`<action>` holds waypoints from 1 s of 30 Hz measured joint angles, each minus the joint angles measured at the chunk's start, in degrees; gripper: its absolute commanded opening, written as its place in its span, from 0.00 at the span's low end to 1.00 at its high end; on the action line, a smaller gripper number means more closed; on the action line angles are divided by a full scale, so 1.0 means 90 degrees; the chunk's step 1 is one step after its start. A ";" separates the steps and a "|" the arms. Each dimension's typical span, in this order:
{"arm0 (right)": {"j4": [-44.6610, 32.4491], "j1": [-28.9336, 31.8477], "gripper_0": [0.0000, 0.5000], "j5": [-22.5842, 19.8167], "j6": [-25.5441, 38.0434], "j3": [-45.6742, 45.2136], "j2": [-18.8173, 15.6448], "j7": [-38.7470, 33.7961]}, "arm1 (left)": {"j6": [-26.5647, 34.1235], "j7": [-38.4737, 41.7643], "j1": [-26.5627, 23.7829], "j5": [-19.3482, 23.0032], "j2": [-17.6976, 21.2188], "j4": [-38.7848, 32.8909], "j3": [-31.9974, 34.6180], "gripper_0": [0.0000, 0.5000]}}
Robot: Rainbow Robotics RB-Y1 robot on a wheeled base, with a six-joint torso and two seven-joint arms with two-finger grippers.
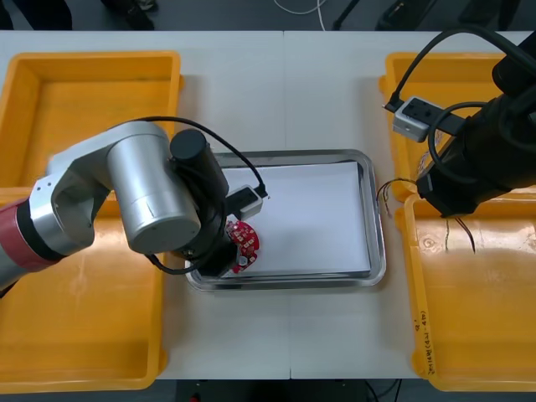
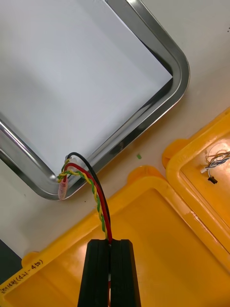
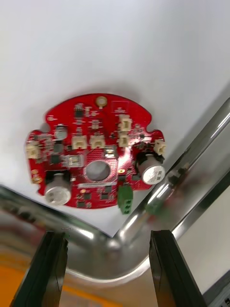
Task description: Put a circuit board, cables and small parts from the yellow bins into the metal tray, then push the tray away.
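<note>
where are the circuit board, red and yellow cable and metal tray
circuit board point(image 3: 103, 156), left wrist view, red face beside its centre hole
red and yellow cable point(image 2: 100, 206), right wrist view, middle of its strands
metal tray point(image 1: 301, 280), front view, shiny near rim

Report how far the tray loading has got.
Done: the red circuit board lies in the metal tray, near a corner, left gripper open above it. In hand: the right gripper, shut on the red and yellow cable, hangs above a yellow bin beside the tray. Left: dropping that cable in, adding small parts, pushing the tray away.
</note>
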 measured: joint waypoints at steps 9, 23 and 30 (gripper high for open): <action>-0.0003 -0.0407 0.00 0.0539 -0.0292 0.0924 0.0196 -0.0003 | 0.0732 0.0001 0.0000 0.0183 -0.0232 -0.0169 0.1140 1.00; 0.0995 -0.1536 0.00 0.0934 -0.0295 0.2235 0.1525 -0.0046 | 0.1740 0.0003 0.0004 0.0544 -0.0267 -0.0428 0.2774 1.00; 0.1483 -0.1858 0.00 0.1175 -0.0307 0.2768 0.2039 -0.0046 | 0.2193 0.0003 0.0007 0.0548 -0.0268 -0.0509 0.3939 1.00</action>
